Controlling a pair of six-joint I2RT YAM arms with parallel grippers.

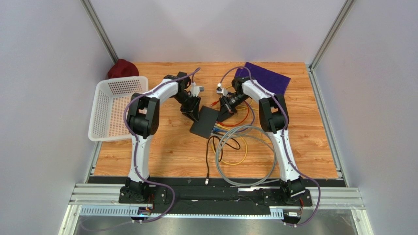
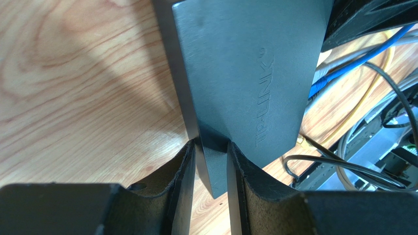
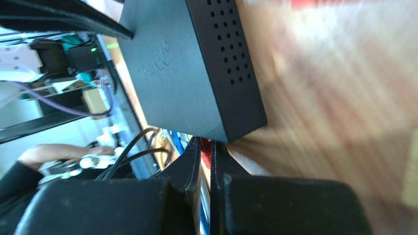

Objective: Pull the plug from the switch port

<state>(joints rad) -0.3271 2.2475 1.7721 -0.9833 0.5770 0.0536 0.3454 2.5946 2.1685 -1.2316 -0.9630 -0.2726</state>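
The switch (image 1: 204, 122) is a flat matte-black box lying in the middle of the wooden table. It also shows in the left wrist view (image 2: 245, 73) and the right wrist view (image 3: 191, 63). My left gripper (image 1: 192, 113) is shut on the switch's near left corner (image 2: 212, 144), one finger on each face. My right gripper (image 1: 225, 115) is at the switch's right side, where the cables go in. Its jaws (image 3: 206, 144) are closed on a red plug (image 3: 206, 149) right at the switch's edge. Blue cable shows lower between the fingers. The port itself is hidden.
A white mesh basket (image 1: 117, 107) stands at the left edge, with a red cloth (image 1: 122, 68) behind it. A purple mat (image 1: 267, 77) lies at the back right. Loops of grey (image 1: 267, 166), yellow (image 1: 244, 155) and black (image 1: 211, 156) cable lie in front of the switch.
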